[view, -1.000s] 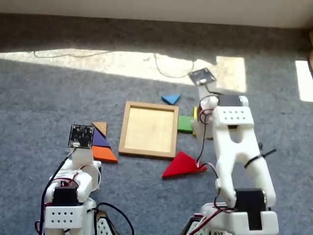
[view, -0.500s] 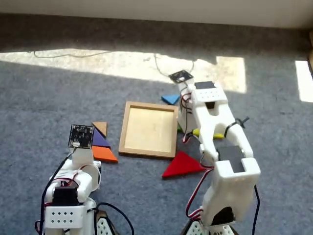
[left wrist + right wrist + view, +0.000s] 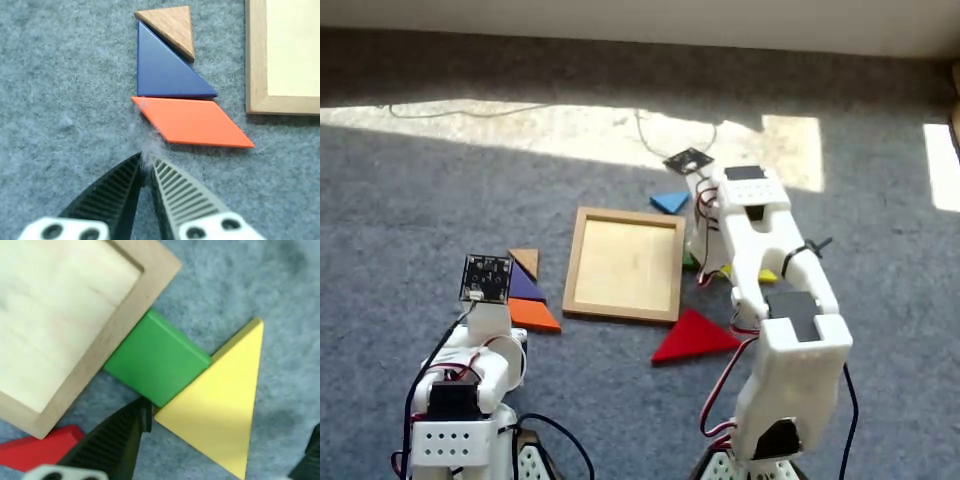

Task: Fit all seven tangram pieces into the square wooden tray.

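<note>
Right pincer (image 3: 225, 437) hangs released, its jaws spread wide on either side of the yellow triangle (image 3: 220, 395), likely lined up to take it. Just beyond, the green square (image 3: 155, 360) touches that triangle and butts against the wooden tray (image 3: 107, 340), which is not yet filled. Left pincer (image 3: 146, 167) is clenched on nothing, just short of the orange parallelogram (image 3: 192, 127).

2 white arms (image 3: 788, 290) w/ blk motors (image 3: 798, 312), red/blk cables (image 3: 718, 400), ribbed pincers (image 3: 145, 162).

Blue-grey carpet (image 3: 440, 190), bearing wooden tray (image 3: 574, 265), red triangle (image 3: 695, 336), orange parallelogram (image 3: 533, 315)
</note>
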Motion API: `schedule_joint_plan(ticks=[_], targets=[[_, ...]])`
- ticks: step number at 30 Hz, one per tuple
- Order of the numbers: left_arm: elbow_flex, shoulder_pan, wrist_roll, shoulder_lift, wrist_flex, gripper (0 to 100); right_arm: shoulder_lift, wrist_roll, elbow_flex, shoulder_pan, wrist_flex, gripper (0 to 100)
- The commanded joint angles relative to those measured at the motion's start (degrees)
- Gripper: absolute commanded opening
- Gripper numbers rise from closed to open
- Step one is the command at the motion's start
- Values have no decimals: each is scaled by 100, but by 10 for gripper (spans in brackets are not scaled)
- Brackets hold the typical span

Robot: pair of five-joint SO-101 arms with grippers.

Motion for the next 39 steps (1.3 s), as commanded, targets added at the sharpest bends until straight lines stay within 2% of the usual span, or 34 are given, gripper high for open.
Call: schedule_joint_plan(ticks=[1,9,15,23,31,39], targets=[[145,92,-44,-48,-88,8,-119,53,-268,92,-48,450],[145,92,-44,-48,-88,8,-110,62,-259,84,-84,448],[145,92,-44,-48,-88,8,180,62,-303,84,-92,335],[145,92,-44,-48,-88,8,629,62,-312,101,-40,323],[145,92,-44,-48,-88,8,620,62,-532,119,84,136],[145,92,-44,-48,-88,8,611,62,-1719,479,1393,135]])
